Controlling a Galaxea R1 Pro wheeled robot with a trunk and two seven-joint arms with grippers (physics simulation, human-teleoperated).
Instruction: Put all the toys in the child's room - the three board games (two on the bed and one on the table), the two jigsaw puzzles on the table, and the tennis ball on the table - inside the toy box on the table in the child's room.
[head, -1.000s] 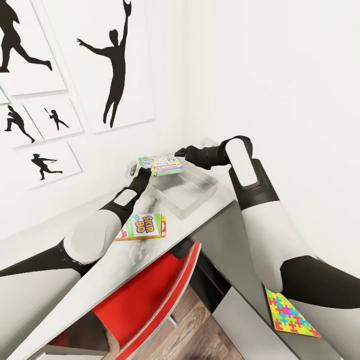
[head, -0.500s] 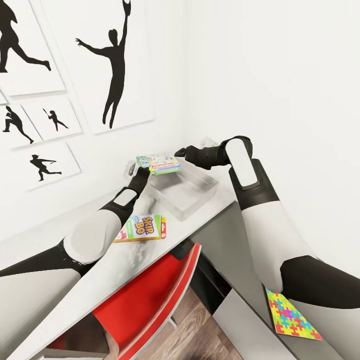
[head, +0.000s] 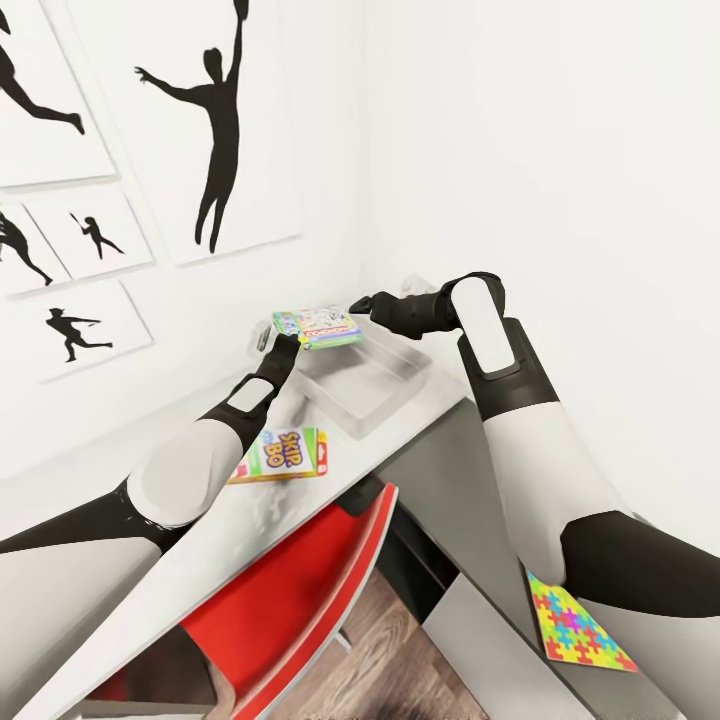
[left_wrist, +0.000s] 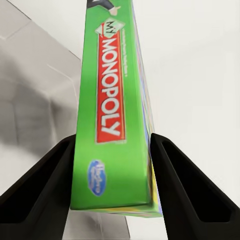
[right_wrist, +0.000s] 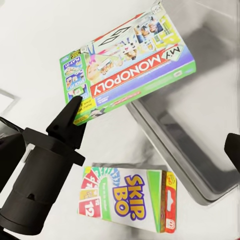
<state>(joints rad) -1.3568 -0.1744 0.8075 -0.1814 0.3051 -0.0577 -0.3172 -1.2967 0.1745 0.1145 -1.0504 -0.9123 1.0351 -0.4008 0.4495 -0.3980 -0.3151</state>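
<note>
My left gripper (head: 289, 340) is shut on the end of a green Monopoly board game (head: 319, 327) and holds it in the air over the far-left rim of the pale grey toy box (head: 388, 408). In the left wrist view the box's green edge (left_wrist: 111, 125) sits clamped between both fingers (left_wrist: 42, 192). The right wrist view looks down on the Monopoly box (right_wrist: 127, 70), the toy box (right_wrist: 202, 117) and a Skip-Bo board game (right_wrist: 127, 201) lying flat on the table (head: 250, 520). My right gripper (head: 358, 303) hovers open beside the Monopoly box's far end. One jigsaw puzzle (head: 578, 625) lies by my right elbow.
A red chair (head: 300, 590) is tucked under the desk's front edge. The toy box stands in the corner where the two white walls meet. Black silhouette pictures (head: 215, 120) hang on the left wall. Wood-plank floor (head: 390, 660) shows below the chair.
The head camera has turned slightly, sliding the wall pictures left. Both arms and the Monopoly box stay almost where they were over the toy box.
</note>
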